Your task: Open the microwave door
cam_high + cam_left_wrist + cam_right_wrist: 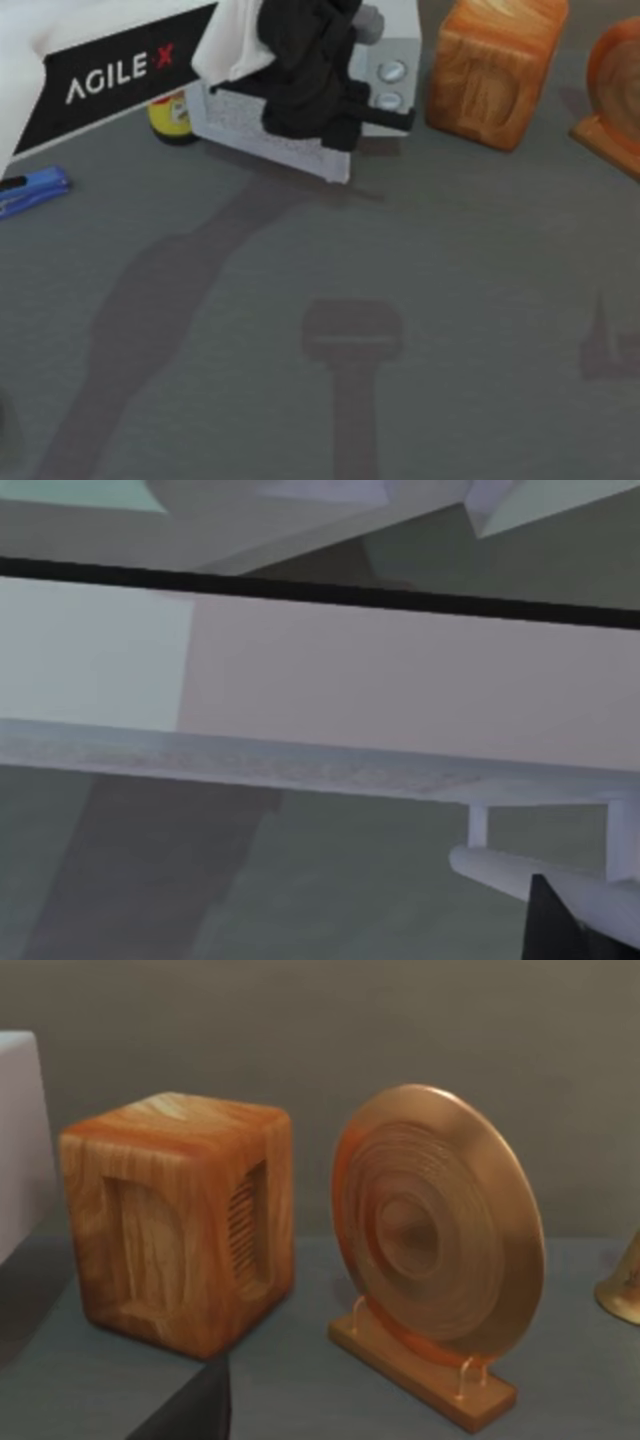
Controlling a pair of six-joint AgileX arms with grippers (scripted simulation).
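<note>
The white microwave [390, 45] stands at the table's far middle, with two grey knobs [391, 72] on its front. Its microwave door [285, 150], with a grey speckled window, is swung partly out towards the left. My left gripper [345, 125] is black and sits over the door's free edge, shut on the thin handle [520, 872]. The left wrist view shows the door's edge [300, 765] and one dark fingertip [560, 930] against the handle bar. My right arm is outside the top view; a dark part of the right gripper [190, 1415] shows in its wrist view.
An orange wooden block [495, 65] stands just right of the microwave, and an orange disc on a stand [615, 90] is further right. A yellow bottle [172, 115] and a blue stapler [30, 190] lie at the left. A brass bell [625, 1285] is beside the disc.
</note>
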